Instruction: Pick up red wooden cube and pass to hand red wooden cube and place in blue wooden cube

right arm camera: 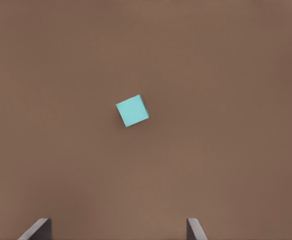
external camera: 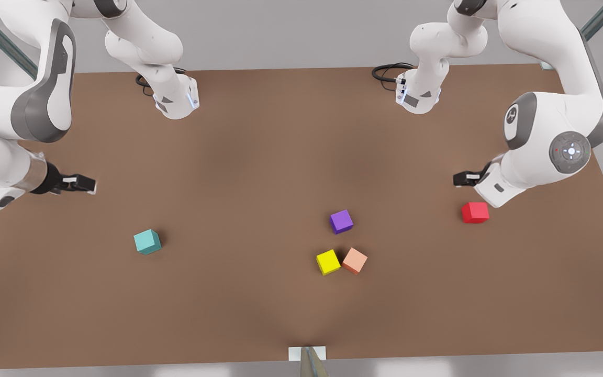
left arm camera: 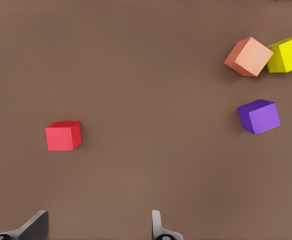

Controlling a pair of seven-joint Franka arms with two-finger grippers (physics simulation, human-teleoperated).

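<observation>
My left hand [external camera: 464, 179], fingers spread and empty, hangs just beside the red wooden cube [external camera: 475, 212]. I should centre over it and square my fingers to its faces before descending. My right hand [external camera: 82, 184] waits, also spread, near the blue wooden cube [external camera: 147, 242].

- table [external camera: 259, 157]: brown top, matt, smooth, even tone w/ faint soft shading, no grain to see
- red wooden cube [external camera: 475, 212]: plain matt faces, smooth, no grain; far right by the left gripper [external camera: 464, 179]
- blue wooden cube [external camera: 147, 242]: teal, matt, smooth, flat colour
- purple cube [external camera: 341, 221], yellow cube [external camera: 328, 262], salmon-orange cube [external camera: 355, 261]: same matt smooth finish, no marks
- arms: white shells, smooth, slight sheen like plastic; grey joint bands matt
- left gripper & right gripper [external camera: 89, 184]: black, dull; fingers [left arm camera: 157, 226] dark grey, matt, set apart on both
- cables at arm bases: black, rubbery look
</observation>
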